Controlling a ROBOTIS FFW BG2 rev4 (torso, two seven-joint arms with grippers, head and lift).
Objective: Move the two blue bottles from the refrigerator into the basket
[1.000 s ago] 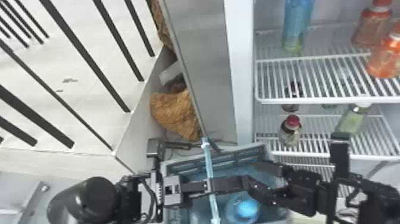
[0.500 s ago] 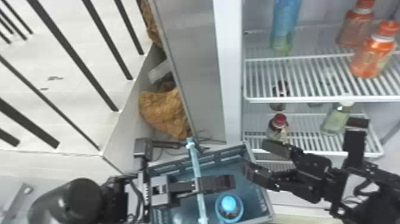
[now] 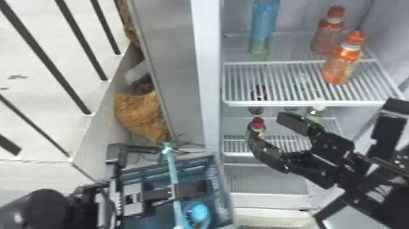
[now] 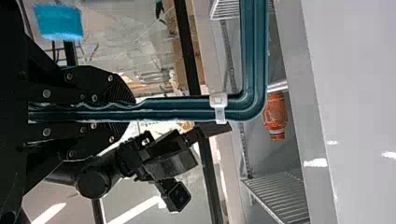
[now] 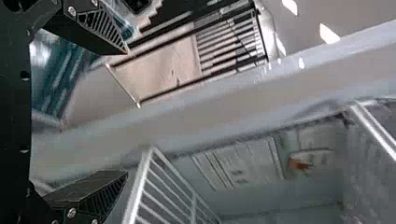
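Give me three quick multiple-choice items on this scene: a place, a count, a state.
1. Where is the blue-capped bottle?
A) in the basket
B) on the floor
C) under the basket

2. How many orange bottles are on the upper shelf?
A) one
B) three
C) two

3. How is the right hand?
A) shut on a bottle
B) open, empty
C) closed, empty

1: A, its cap shows within the basket's walls.
2: C, two orange caps show there.
3: B, its fingers are spread with nothing gripped.
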